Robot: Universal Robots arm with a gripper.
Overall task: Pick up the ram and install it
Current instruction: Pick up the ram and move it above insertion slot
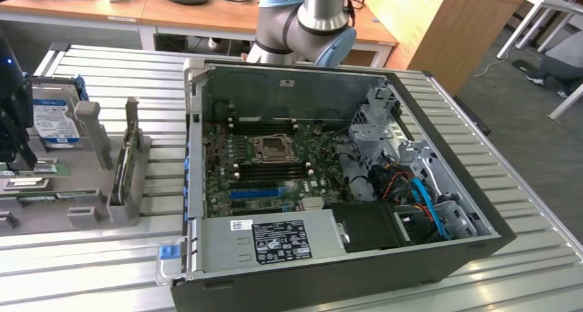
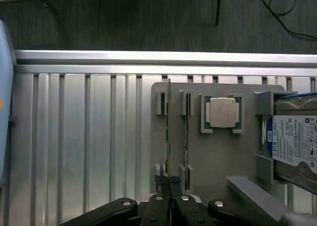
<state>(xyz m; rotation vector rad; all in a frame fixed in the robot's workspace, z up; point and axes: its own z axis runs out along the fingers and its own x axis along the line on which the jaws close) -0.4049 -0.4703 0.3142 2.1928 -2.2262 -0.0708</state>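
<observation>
Robotics lab or test workshop indicated. A robot arm [image 1: 305, 25] is seen at the edge of a ribbed aluminium table [image 1: 528, 216]. A grey parts fixture [image 2: 208, 156] is laid out right under the gripper [image 2: 170, 189]: the ram [image 2: 168, 122] is held on edge in the fingertips, clear of its slot, a processor chip [image 2: 222, 112] is seated near it, a hard drive [image 2: 292, 146] further out. An opened PC case [image 1: 346, 168], motherboard exposed, is set beside the fixture, away from the gripper. Wooden desks [image 1: 136, 15] and dark carpet [image 2: 124, 18] are seen beyond the table.
</observation>
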